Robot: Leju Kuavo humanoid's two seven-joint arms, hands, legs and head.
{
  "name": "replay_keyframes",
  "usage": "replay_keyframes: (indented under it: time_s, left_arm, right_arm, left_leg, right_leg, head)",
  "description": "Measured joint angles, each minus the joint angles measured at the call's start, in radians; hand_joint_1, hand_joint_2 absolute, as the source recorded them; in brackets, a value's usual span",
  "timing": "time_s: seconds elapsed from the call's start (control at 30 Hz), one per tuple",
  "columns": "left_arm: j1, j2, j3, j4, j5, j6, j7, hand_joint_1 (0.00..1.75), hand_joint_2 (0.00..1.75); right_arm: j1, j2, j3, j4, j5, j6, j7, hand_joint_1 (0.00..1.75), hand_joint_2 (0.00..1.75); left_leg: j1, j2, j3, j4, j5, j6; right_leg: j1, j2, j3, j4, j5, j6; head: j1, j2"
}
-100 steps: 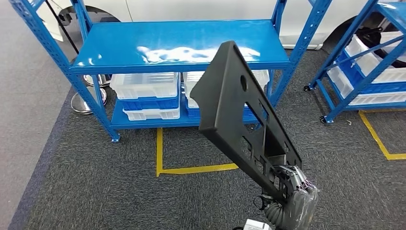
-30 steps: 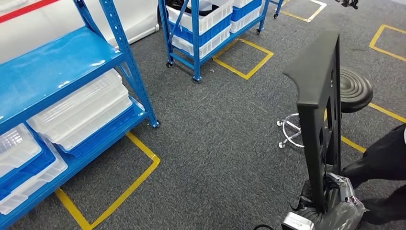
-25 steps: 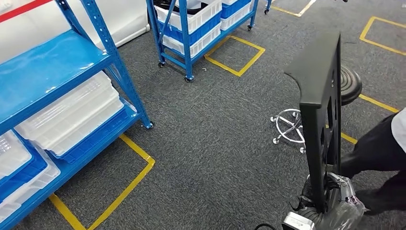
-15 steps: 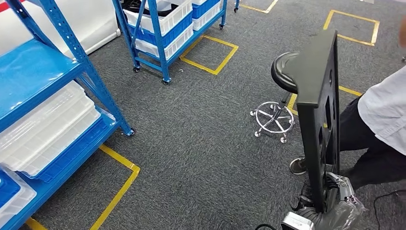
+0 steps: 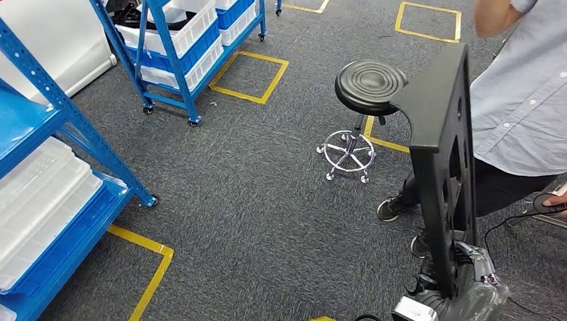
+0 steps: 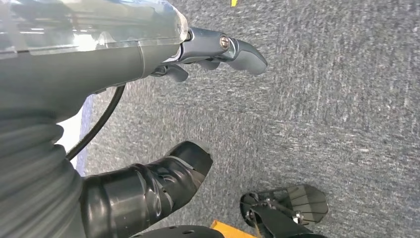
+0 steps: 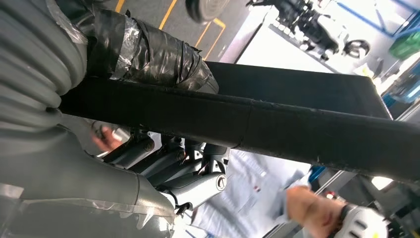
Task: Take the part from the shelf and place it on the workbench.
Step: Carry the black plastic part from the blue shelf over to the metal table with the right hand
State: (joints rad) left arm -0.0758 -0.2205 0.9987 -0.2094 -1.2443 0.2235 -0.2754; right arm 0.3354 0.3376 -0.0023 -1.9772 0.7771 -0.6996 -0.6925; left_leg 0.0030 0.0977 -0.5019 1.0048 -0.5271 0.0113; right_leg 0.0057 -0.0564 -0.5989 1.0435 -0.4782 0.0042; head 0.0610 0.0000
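Note:
The part is a long black plastic panel (image 5: 441,147) with several cut-outs, standing nearly upright at the right of the head view. My right hand (image 5: 468,277) grips its lower end, fingers wrapped around the edge. From the right wrist camera the panel (image 7: 277,119) runs as a dark bar across my taped thumb and fingers (image 7: 198,183). My left hand (image 6: 198,54) hangs over the grey carpet with nothing in it, its fingers loosely spread. The blue shelf (image 5: 40,134) stands at the left edge.
A person in a light blue shirt (image 5: 521,100) stands close at the right, just behind the panel. A black round stool (image 5: 368,87) on a chrome wheeled base sits ahead. A second blue rack with white bins (image 5: 180,40) stands further back. Yellow tape lines (image 5: 254,70) mark the carpet.
The whole view has swung rightward: the shelf has slid off to the left and the stool and the person have come into view. The panel stays upright in my right hand.

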Motion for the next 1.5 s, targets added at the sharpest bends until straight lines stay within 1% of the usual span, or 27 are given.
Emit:
replay_keyframes:
  time_s: [0.07, 0.13, 0.2, 0.27, 0.3, 0.33, 0.4, 0.47, 0.5, 0.57, 0.63, 0.7, 0.77, 0.8, 0.83, 0.93, 1.0, 1.07, 1.1, 1.17, 1.23, 1.27, 1.3, 1.33, 1.37, 1.43, 1.5]
  left_arm:
    - [-0.003, 0.0, 0.0, 0.0, -0.003, 0.001, 0.0, 0.0, 1.75]
    - [-0.005, 0.0, 0.0, 0.0, -0.005, 0.001, -0.002, 0.0, 1.75]
    - [-0.002, 0.001, 0.0, 0.0, -0.005, 0.001, -0.003, 0.0, 1.75]
    - [0.001, 0.001, 0.0, 0.0, -0.005, 0.001, -0.003, 0.0, 1.75]
    - [0.003, 0.002, 0.0, 0.0, -0.005, 0.001, -0.003, 0.0, 1.75]
    - [0.003, 0.002, 0.0, 0.0, -0.005, 0.001, -0.003, 0.0, 1.75]
    - [0.003, 0.002, 0.0, 0.0, -0.006, 0.001, -0.003, 0.0, 1.75]
    - [0.003, 0.002, 0.0, 0.0, -0.006, 0.0, -0.003, 0.0, 1.75]
    - [0.002, 0.002, 0.0, 0.0, -0.006, 0.0, -0.003, 0.0, 1.75]
    - [0.0, 0.003, 0.0, 0.0, -0.008, 0.0, -0.003, 0.0, 1.75]
    - [-0.001, 0.003, 0.0, 0.0, -0.009, -0.001, -0.005, 0.0, 1.75]
    - [0.0, 0.003, 0.0, 0.0, -0.009, -0.002, -0.007, 0.0, 1.75]
    - [0.003, 0.004, 0.0, 0.0, -0.009, -0.002, -0.008, 0.0, 1.75]
    - [0.004, 0.004, 0.0, 0.0, -0.009, -0.002, -0.008, 0.0, 1.75]
    - [0.003, 0.004, 0.0, 0.0, -0.009, -0.002, -0.009, 0.0, 1.75]
    - [0.0, 0.004, 0.0, 0.0, -0.01, -0.003, -0.009, 0.0, 1.75]
    - [-0.001, 0.004, 0.0, 0.0, -0.011, -0.004, -0.01, 0.0, 1.75]
    - [-0.004, 0.004, 0.0, 0.0, -0.013, -0.006, -0.01, 0.0, 1.75]
    - [-0.005, 0.004, 0.0, 0.0, -0.015, -0.007, -0.01, 0.0, 1.75]
    - [-0.005, 0.004, 0.0, 0.0, -0.016, -0.008, -0.01, 0.0, 1.75]
    - [-0.003, 0.004, 0.0, 0.0, -0.017, -0.01, -0.01, 0.0, 1.75]
    - [-0.001, 0.005, 0.0, 0.0, -0.017, -0.011, -0.01, 0.0, 1.75]
    - [0.001, 0.005, 0.0, 0.0, -0.017, -0.011, -0.009, 0.0, 1.75]
    - [0.002, 0.005, 0.0, 0.0, -0.017, -0.011, -0.009, 0.0, 1.75]
    - [0.002, 0.005, 0.0, 0.0, -0.017, -0.011, -0.009, 0.0, 1.75]
    - [0.002, 0.005, 0.0, 0.0, -0.017, -0.011, -0.009, 0.0, 1.75]
    - [0.001, 0.005, 0.0, 0.0, -0.017, -0.011, -0.009, 0.0, 1.75]
  right_arm:
    - [0.001, 0.0, -0.003, 0.0, 0.004, 0.0, 0.0, 1.75, 1.75]
    - [-0.001, 0.0, -0.006, -0.001, 0.007, 0.0, 0.0, 1.75, 1.75]
    - [-0.005, 0.0, -0.008, 0.0, 0.009, 0.0, 0.0, 1.75, 1.75]
    - [-0.005, 0.0, -0.012, 0.001, 0.01, 0.0, 0.0, 1.75, 1.75]
    - [-0.005, 0.0, -0.014, 0.002, 0.011, 0.0, 0.0, 1.75, 1.75]
    - [-0.005, 0.0, -0.015, 0.002, 0.011, 0.0, 0.0, 1.75, 1.75]
    - [-0.006, 0.0, -0.018, 0.003, 0.012, 0.0, 0.0, 1.75, 1.75]
    - [-0.008, 0.0, -0.021, 0.004, 0.012, 0.0, 0.0, 1.75, 1.75]
    - [-0.008, 0.0, -0.022, 0.004, 0.012, 0.0, 0.0, 1.75, 1.75]
    - [-0.008, 0.0, -0.028, 0.004, 0.013, 0.0, 0.0, 1.75, 1.75]
    - [-0.009, -0.001, -0.033, 0.005, 0.012, 0.0, 0.0, 1.75, 1.75]
    - [-0.013, -0.002, -0.036, 0.005, 0.012, 0.0, 0.0, 1.75, 1.75]
    - [-0.015, -0.002, -0.037, 0.007, 0.012, 0.0, 0.0, 1.75, 1.75]
    - [-0.015, -0.002, -0.039, 0.008, 0.012, 0.0, 0.0, 1.75, 1.75]
    - [-0.015, -0.002, -0.04, 0.009, 0.012, 0.0, 0.0, 1.75, 1.75]
    - [-0.016, -0.002, -0.042, 0.011, 0.011, 0.0, 0.0, 1.75, 1.75]
    - [-0.018, -0.002, -0.043, 0.011, 0.011, 0.0, 0.0, 1.75, 1.75]
    - [-0.018, -0.003, -0.046, 0.01, 0.011, 0.0, 0.0, 1.75, 1.75]
    - [-0.018, -0.003, -0.048, 0.01, 0.011, 0.0, 0.0, 1.75, 1.75]
    - [-0.021, -0.003, -0.051, 0.009, 0.011, -0.001, 0.0, 1.75, 1.75]
    - [-0.024, -0.003, -0.053, 0.009, 0.012, -0.001, 0.0, 1.75, 1.75]
    - [-0.024, -0.003, -0.054, 0.009, 0.012, -0.001, 0.0, 1.75, 1.75]
    - [-0.024, -0.003, -0.055, 0.009, 0.012, -0.001, 0.0, 1.75, 1.75]
    - [-0.024, -0.003, -0.056, 0.01, 0.012, -0.001, 0.0, 1.75, 1.75]
    - [-0.024, -0.003, -0.056, 0.01, 0.012, -0.001, 0.0, 1.75, 1.75]
    - [-0.025, -0.003, -0.057, 0.01, 0.012, -0.001, 0.0, 1.75, 1.75]
    - [-0.025, -0.003, -0.057, 0.01, 0.012, -0.001, 0.0, 1.75, 1.75]
  left_leg:
    - [0.001, 0.006, 0.005, 0.001, -0.006, -0.01]
    - [0.005, -0.032, -0.01, 0.045, -0.039, -0.018]
    - [0.007, -0.078, -0.066, 0.165, -0.103, -0.022]
    - [0.007, -0.088, -0.125, 0.277, -0.137, -0.024]
    - [0.008, -0.089, -0.134, 0.284, -0.123, -0.024]
    - [0.009, -0.091, -0.125, 0.255, -0.091, -0.023]
    - [0.012, -0.125, -0.077, 0.127, -0.016, -0.021]
    - [0.015, -0.165, -0.046, 0.041, 0.013, -0.017]
    - [0.014, -0.174, -0.042, 0.03, 0.011, -0.014]
    - [0.012, -0.154, -0.039, 0.023, 0.017, -0.001]
    - [0.015, -0.13, -0.035, 0.011, 0.026, 0.016]
    - [0.013, -0.103, -0.034, 0.003, 0.031, 0.025]
    - [0.009, -0.074, -0.035, 0.003, 0.03, 0.027]
    - [0.008, -0.06, -0.035, 0.004, 0.029, 0.027]
    - [0.008, -0.047, -0.035, 0.004, 0.028, 0.026]
    - [0.005, -0.015, -0.027, 0.005, 0.021, 0.017]
    - [0.002, 0.001, -0.022, 0.005, 0.015, 0.008]
    - [0.001, 0.016, -0.016, 0.003, 0.011, -0.002]
    - [0.002, 0.009, -0.014, 0.008, 0.004, -0.007]
    - [0.005, -0.035, -0.036, 0.065, -0.037, -0.014]
    - [0.008, -0.078, -0.094, 0.192, -0.102, -0.017]
    - [0.008, -0.085, -0.124, 0.251, -0.121, -0.019]
    - [0.009, -0.088, -0.142, 0.281, -0.121, -0.02]
    - [0.01, -0.089, -0.143, 0.273, -0.101, -0.021]
    - [0.012, -0.094, -0.126, 0.228, -0.064, -0.022]
    - [0.018, -0.13, -0.076, 0.1, 0.0, -0.023]
    - [0.02, -0.161, -0.05, 0.036, 0.017, -0.018]
  right_leg:
    - [-0.003, 0.021, 0.0, -0.006, 0.004, -0.01]
    - [-0.009, 0.039, 0.004, -0.015, 0.009, -0.023]
    - [-0.01, 0.058, 0.005, -0.017, 0.012, -0.033]
    - [-0.009, 0.081, 0.005, -0.016, 0.012, -0.035]
    - [-0.009, 0.095, 0.005, -0.014, 0.012, -0.035]
    - [-0.01, 0.109, 0.006, -0.012, 0.012, -0.034]
    - [-0.01, 0.135, 0.004, -0.005, 0.01, -0.03]
    - [-0.01, 0.156, -0.004, 0.004, 0.009, -0.02]
    - [-0.011, 0.167, -0.009, 0.005, 0.011, -0.013]
    - [-0.014, 0.182, -0.016, 0.005, 0.016, 0.001]
    - [-0.012, 0.148, -0.035, 0.042, -0.005, 0.01]
    - [-0.011, 0.09, -0.082, 0.143, -0.065, 0.018]
    - [-0.015, 0.07, -0.132, 0.25, -0.11, 0.025]
    - [-0.017, 0.065, -0.138, 0.266, -0.109, 0.027]
    - [-0.019, 0.061, -0.124, 0.243, -0.089, 0.027]
    - [-0.012, 0.013, -0.015, 0.047, -0.011, 0.017]
    - [-0.001, -0.008, 0.015, -0.014, -0.003, 0.006]
    - [0.0, 0.011, 0.016, -0.02, -0.001, -0.005]
    - [-0.003, 0.021, 0.019, -0.025, 0.002, -0.01]
    - [-0.011, 0.04, 0.026, -0.035, 0.008, -0.023]
    - [-0.012, 0.061, 0.025, -0.036, 0.01, -0.029]
    - [-0.012, 0.074, 0.024, -0.035, 0.01, -0.029]
    - [-0.012, 0.088, 0.024, -0.033, 0.01, -0.029]
    - [-0.013, 0.103, 0.024, -0.03, 0.009, -0.028]
    - [-0.014, 0.118, 0.025, -0.026, 0.007, -0.026]
    - [-0.016, 0.143, 0.021, -0.013, 0.0, -0.017]
    - [-0.016, 0.165, 0.011, -0.003, -0.003, -0.005]
  head:
    - [0.0, 0.0]
    - [0.0, 0.0]
    - [0.0, 0.0]
    - [0.0, 0.0]
    - [0.0, 0.0]
    - [0.0, 0.0]
    - [0.0, 0.0]
    - [0.0, 0.0]
    - [0.0, 0.0]
    - [0.0, 0.0]
    - [0.003, 0.0]
    - [0.006, 0.0]
    - [0.007, 0.0]
    - [0.007, 0.0]
    - [0.007, 0.0]
    - [0.007, 0.0]
    - [0.007, 0.0]
    - [0.007, 0.0]
    - [0.007, 0.0]
    - [0.006, 0.0]
    - [0.005, 0.0]
    - [0.005, 0.0]
    - [0.005, 0.0]
    - [0.005, 0.0]
    - [0.005, 0.0]
    - [0.005, 0.0]
    - [0.006, 0.0]
